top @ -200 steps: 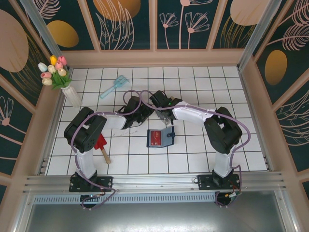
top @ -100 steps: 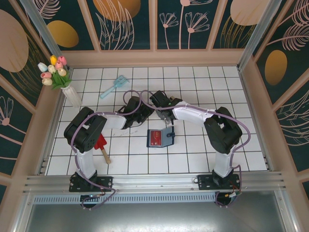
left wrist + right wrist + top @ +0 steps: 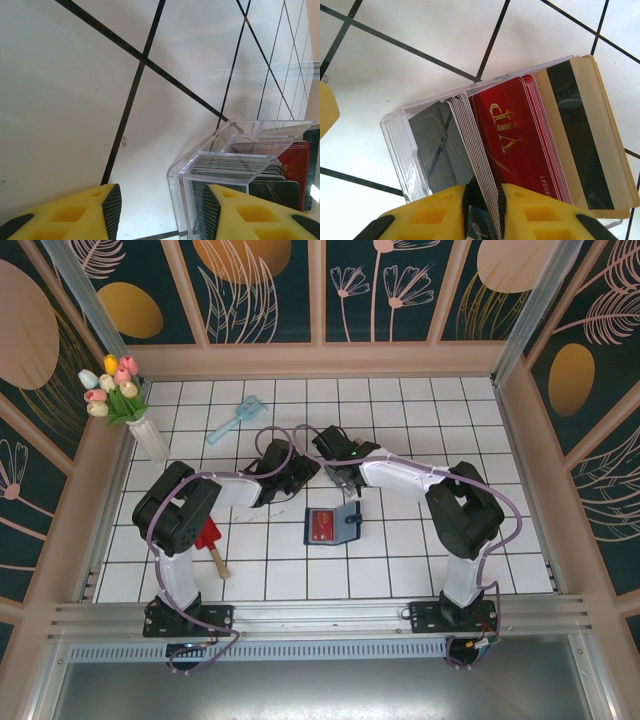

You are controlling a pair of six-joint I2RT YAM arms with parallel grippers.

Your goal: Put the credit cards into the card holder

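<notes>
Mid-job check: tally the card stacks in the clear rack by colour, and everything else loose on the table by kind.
dark card stack: 1
red card stack: 1
tan-gold card stack: 1
clear rack: 1
navy wallet: 1
red card at the wallet: 1
vase of tulips: 1
light blue handled tool: 1
red-headed tool: 1
Total: 9

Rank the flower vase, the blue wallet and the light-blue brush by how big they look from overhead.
1. flower vase, with its tulips, clearly largest.
2. wallet.
3. brush, a close call: longer than the wallet but much thinner.
</notes>
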